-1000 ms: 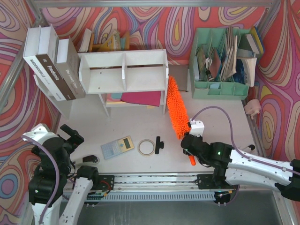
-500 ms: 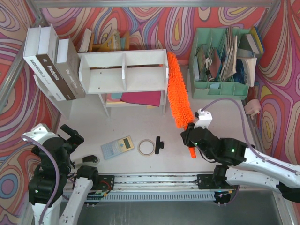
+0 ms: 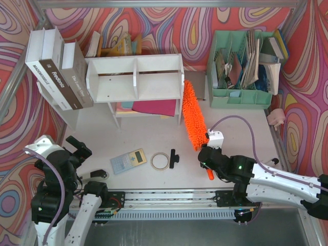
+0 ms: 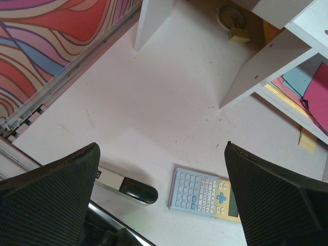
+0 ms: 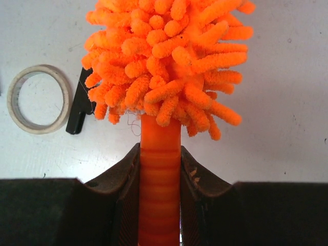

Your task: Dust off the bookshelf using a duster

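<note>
You look mid-dusting, right gripper [image 3: 206, 154] clamped on the duster [image 3: 190, 114], its head beside the right end of the bookshelf [image 3: 136, 77], 11 o'clock from your grip; next likely sweep its top, left gripper [image 4: 161, 174] idle, spread wide.

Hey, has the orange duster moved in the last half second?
Yes. The duster has pulled back, downward in the overhead view: its tip was at the bookshelf's far right corner, now partway down that side.
</note>
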Controlling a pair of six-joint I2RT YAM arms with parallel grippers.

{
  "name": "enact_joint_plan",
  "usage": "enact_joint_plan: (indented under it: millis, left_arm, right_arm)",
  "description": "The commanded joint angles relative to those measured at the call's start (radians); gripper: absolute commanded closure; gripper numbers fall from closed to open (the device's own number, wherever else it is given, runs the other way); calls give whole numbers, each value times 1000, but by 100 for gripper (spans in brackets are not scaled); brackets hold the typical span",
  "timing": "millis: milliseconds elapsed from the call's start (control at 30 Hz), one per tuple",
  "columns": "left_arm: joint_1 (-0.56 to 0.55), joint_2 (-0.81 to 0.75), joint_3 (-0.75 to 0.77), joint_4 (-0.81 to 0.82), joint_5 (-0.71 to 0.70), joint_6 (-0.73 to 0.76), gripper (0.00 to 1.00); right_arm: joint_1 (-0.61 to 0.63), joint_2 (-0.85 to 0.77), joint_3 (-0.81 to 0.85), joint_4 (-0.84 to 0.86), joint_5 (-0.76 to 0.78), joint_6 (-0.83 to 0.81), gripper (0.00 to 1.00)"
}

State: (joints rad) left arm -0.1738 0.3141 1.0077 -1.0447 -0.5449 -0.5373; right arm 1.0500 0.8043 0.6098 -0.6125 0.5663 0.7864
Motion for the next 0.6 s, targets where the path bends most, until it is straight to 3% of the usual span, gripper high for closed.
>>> enact_joint_plan:
  millis: [0,267,567]
  left_arm:
    - [5,3,-15,13,10,16,1]
    - [6,1,-15,12,7,14,2]
    - [6,6,-15,12,7,14,2]
  right_arm:
    - [8,-32,65,37,68,-9,100]
    - [8,-97,327,-72,129,-115,100]
    - [9,-146,501,-44,92,-254,100]
